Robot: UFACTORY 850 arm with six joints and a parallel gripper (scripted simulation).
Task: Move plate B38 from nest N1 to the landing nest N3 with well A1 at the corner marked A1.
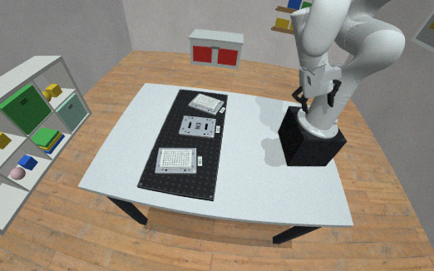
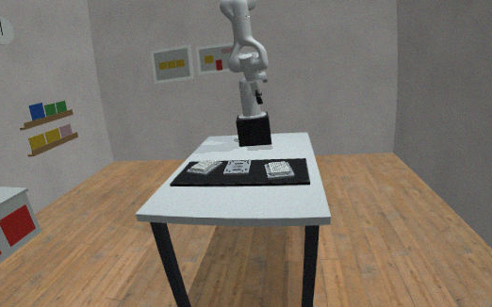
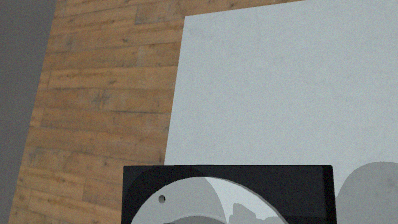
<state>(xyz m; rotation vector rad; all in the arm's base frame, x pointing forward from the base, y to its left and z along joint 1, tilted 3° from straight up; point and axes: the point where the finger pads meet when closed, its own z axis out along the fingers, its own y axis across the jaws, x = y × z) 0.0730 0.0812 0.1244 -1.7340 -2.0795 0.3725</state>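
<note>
Pincer (image 1: 315, 99) wide, well off plates (image 1: 176, 160)

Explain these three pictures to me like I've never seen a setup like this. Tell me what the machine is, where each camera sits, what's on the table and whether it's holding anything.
The white machine is a jointed robot arm standing on a black block at one edge of a grey table. Its gripper hangs beside its own base with the jaws wide open, holding nothing.

One picture looks down from above, one views the table from across the room, and one comes from a camera on the arm's wrist, showing only the block, table and floor.

On the table lies a black perforated board carrying three grey holders in a row. The two end holders each carry a white well plate; the middle holder has none. The small labels are too small to read.
</note>
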